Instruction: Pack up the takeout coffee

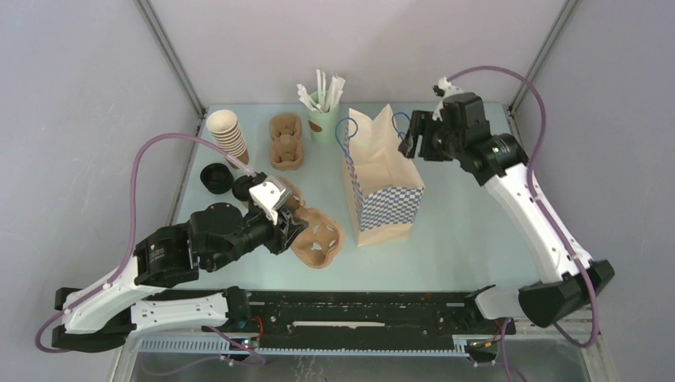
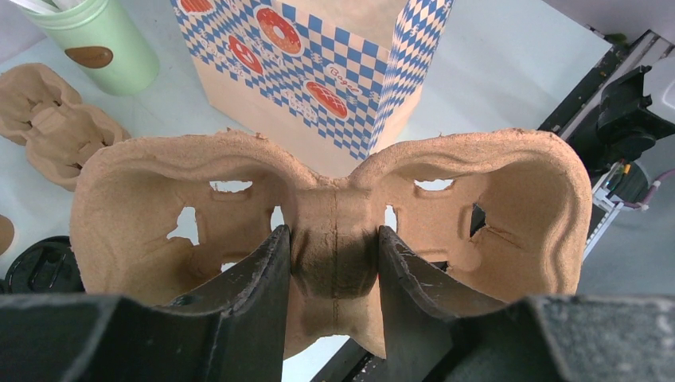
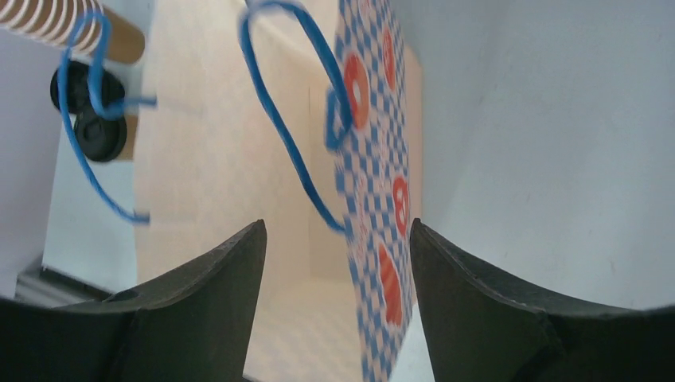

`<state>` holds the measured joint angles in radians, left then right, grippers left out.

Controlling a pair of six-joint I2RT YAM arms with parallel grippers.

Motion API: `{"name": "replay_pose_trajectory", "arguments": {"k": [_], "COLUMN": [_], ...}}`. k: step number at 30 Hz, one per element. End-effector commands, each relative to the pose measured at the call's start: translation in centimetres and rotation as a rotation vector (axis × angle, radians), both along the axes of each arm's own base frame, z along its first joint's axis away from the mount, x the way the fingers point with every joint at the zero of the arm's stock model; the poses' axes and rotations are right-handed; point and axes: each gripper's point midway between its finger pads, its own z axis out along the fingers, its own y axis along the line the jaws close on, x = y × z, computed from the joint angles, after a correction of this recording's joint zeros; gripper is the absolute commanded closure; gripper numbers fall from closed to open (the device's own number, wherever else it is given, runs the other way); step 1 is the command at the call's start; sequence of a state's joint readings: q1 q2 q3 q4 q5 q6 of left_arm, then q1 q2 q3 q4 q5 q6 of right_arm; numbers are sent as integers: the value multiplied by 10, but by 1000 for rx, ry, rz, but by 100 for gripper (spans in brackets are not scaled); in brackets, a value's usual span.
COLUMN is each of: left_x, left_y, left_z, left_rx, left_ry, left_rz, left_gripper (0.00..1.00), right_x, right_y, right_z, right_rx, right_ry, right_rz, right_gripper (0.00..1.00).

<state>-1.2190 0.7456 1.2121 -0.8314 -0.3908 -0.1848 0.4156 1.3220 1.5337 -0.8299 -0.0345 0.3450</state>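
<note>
**Clerk:** Item: takeout coffee (image 3: 99, 137). Location?

**Checker:** It is being seen at the upper left of the right wrist view. It is standing lid up on the surface (image 1: 462, 231), apart from the paper bag (image 1: 386, 191), and is being gripped by neither claw.

**Clerk:** Handling?

**Checker:** It is being judged light. The kraft wall looks soft and easily crushed, the lid slick and liable to pop off. A hold around the wall just under the lid is being advised, with the cup upright.

**Clerk:** Claws?

**Checker:** Left claw (image 2: 334, 239): the middle ridge of a pulp carrier (image 2: 143, 191) is being pinched. Right claw (image 3: 334, 227): being held spread, with the bag's checkered wall between the jaws.

**Clerk:** Surroundings?

**Checker:** The pale blue-green surface is being shared with stacked lidless cups (image 1: 227, 134) and a green cup of stirrers (image 1: 324, 123). Plain grey walls are being seen behind.
</note>
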Motion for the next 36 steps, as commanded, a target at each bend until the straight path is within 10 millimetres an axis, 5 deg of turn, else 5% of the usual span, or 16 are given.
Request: {"name": "replay_pose_trajectory", "arguments": {"k": [1,11,16,19,25,36], "left_x": [-3,5,11,14,20,33], "left_y": [1,-5,-7,-12,-20,-45], "left_z": [20,40,50,61,81,121], "left_rx": [-46,16,32,32,17,-10], "left_ry": [7,-64,-103,-127,-173,-252], "left_rz": [-3,-19,-14,-22,-19,-58], "left_gripper": [62,62,62,63,63,64], "right_x": [37,59,59,57,35,-25], "right_y": [16,22,27,32,60,91], "right_z": [32,26,33,42,74,114], "right_rx": [-64,-375,-452,-445,-376,-135], "right_ry": [-148,-175,-227,-251,-340,-434], "right_rz": [-53,-206,-196,-158,48,347], "right_gripper": [26,40,73,84,100,100]}}
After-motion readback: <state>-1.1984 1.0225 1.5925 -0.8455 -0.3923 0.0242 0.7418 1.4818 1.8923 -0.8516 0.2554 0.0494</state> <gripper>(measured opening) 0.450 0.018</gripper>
